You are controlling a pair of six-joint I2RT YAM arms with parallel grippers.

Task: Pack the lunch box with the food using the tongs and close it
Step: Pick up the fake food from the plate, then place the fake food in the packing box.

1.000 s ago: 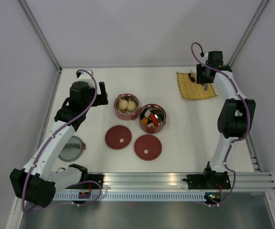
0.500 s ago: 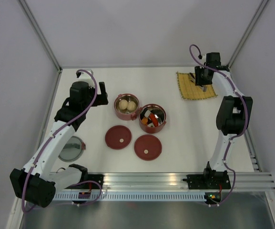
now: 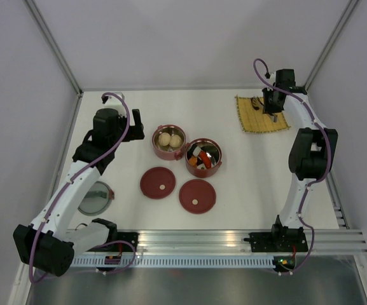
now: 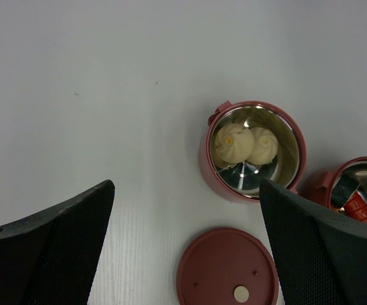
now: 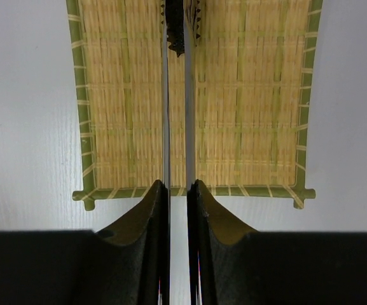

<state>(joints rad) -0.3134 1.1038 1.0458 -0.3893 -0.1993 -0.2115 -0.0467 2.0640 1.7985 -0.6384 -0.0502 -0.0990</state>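
Here, bite-size food [image 4: 235, 143] fills dark-red steel-lined bowls [image 3: 169, 155] ahead of spread left pincer [image 4: 186, 185], flat red lids [image 3: 157, 182] off; right pincer [image 5: 177, 184] clamps slim silver tongs [image 5: 175, 35].

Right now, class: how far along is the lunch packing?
Done: two buns sit in one bowl, mixed pieces in the other bowl. In hand: the right hand grips the tongs above the mat. Left: both lids lie on the table, so closing remains.
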